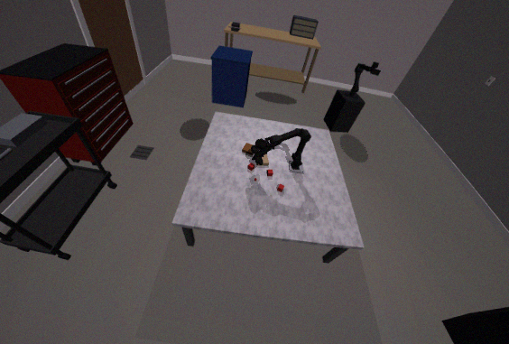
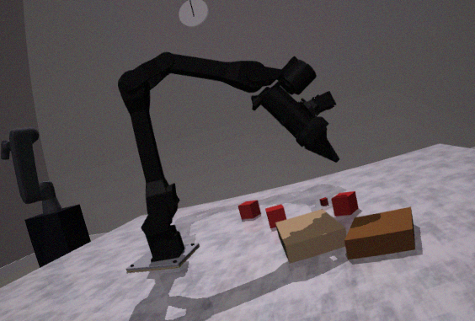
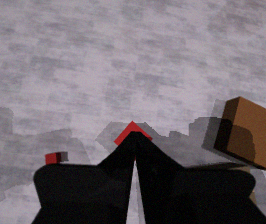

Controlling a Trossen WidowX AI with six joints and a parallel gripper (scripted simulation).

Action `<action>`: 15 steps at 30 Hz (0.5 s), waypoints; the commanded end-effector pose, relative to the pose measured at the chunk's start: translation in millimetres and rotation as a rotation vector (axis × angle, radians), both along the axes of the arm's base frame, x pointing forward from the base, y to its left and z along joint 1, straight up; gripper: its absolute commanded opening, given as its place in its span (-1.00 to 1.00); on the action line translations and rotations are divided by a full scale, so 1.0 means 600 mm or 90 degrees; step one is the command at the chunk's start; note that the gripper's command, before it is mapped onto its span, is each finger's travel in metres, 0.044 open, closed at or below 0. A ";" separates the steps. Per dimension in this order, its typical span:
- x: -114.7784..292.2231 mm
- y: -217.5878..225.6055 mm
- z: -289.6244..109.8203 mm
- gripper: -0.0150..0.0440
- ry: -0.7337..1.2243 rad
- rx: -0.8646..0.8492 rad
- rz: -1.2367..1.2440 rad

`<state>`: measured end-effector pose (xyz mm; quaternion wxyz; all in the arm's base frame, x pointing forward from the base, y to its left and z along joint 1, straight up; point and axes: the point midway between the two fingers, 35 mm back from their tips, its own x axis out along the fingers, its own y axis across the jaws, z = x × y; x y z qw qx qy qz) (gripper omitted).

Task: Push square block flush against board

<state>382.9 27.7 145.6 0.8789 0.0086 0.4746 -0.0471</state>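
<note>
marbled table (image 2: 413, 284) with two tan blocks (image 2: 313, 234), red cubes (image 2: 344, 203), arm base (image 2: 162, 260)

Red cubes (image 2: 275, 215) crowd behind the square block (image 2: 312, 234) — table (image 2: 400, 292) in front lies open.

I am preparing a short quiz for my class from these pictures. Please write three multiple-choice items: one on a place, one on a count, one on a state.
1. Where is the black gripper?
A. in the air above the red cubes
B. pressed on the table
C. behind the arm base

2. How many red cubes lie on the grey marbled table, counting the tiny one?
A. two
B. four
C. six

3. The gripper fingers are
A. wide open
B. shut on a cube
C. shut, empty

Answers: 1 A, it hangs clear of the table; 2 B, the exterior view shows four; 3 C, the fingers meet.
</note>
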 end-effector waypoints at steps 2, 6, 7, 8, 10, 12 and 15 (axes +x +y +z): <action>-0.001 -0.050 -0.013 -0.49 0.037 0.040 -0.100; -0.005 -0.086 -0.022 -0.49 0.061 0.067 -0.174; -0.007 -0.095 -0.025 -0.49 0.067 0.074 -0.193; -0.008 -0.104 -0.027 -0.49 0.073 0.080 -0.212; -0.012 -0.122 -0.031 -0.49 0.085 0.094 -0.249; -0.016 -0.140 -0.035 -0.49 0.096 0.107 -0.287; -0.024 -0.166 -0.041 -0.49 0.112 0.127 -0.345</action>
